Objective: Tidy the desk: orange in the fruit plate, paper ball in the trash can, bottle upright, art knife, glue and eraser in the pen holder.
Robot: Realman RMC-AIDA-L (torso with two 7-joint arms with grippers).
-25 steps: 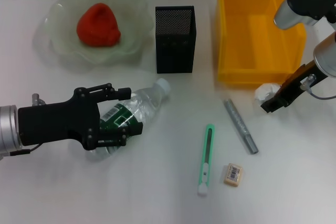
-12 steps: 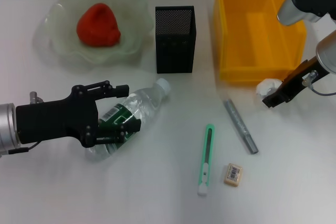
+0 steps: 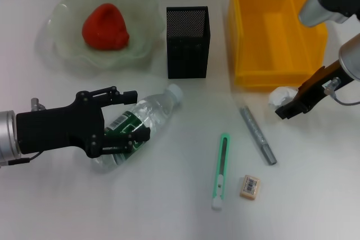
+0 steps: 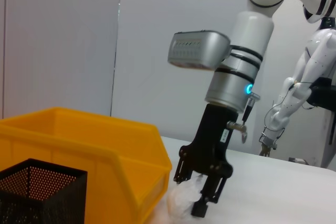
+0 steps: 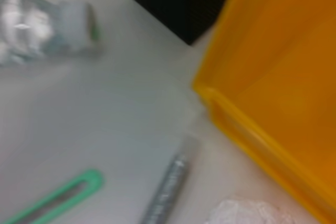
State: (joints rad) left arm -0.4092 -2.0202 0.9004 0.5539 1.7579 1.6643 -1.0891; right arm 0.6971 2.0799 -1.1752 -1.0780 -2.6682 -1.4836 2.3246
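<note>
Shifted leftward, right gripper [image 3: 286, 109] pinches crumpled paper ball [image 3: 279, 96]; left gripper [image 3: 125, 122] clasps clear bottle [image 3: 147, 117].

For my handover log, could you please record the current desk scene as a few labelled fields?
fruit plate: holds red fruit
bottle: lying flat, left gripper around it
paper ball: on desk beside yellow bin, right gripper at it
pen holder: upright
art knife, glue, eraser: loose on desk
</note>
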